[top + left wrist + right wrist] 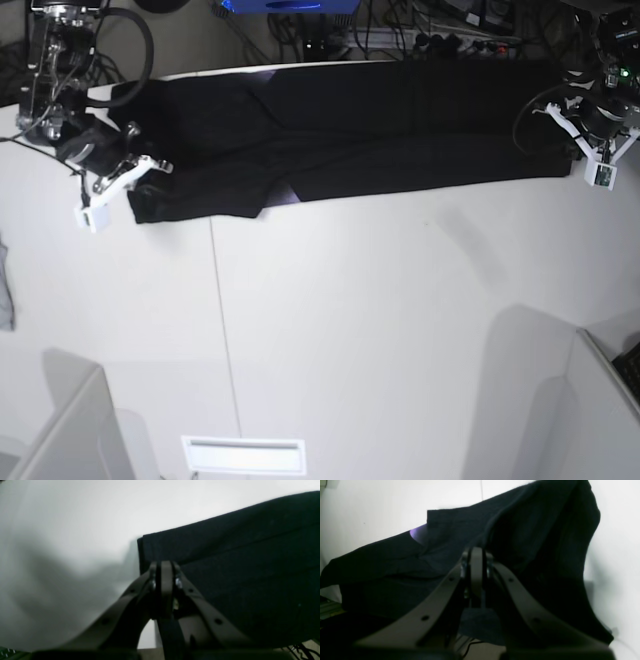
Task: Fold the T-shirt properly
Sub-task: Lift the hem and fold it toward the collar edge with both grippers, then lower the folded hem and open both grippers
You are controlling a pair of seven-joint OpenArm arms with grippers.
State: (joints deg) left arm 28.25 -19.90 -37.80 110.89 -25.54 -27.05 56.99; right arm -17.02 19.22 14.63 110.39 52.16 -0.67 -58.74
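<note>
Grey cloth (5,290) left of table (350,330), clear of T-shirt (380,130).

T-shirt (360,135): large, plain black cloth, folded lengthwise into long band along far edge of white table, stretched from side to side; one end near table's left side with short sleeve bunched, other end reaching right side; small sliver of purple print peeking from fold (416,533); straight hem edge and corner visible in left wrist view (225,555)
</note>
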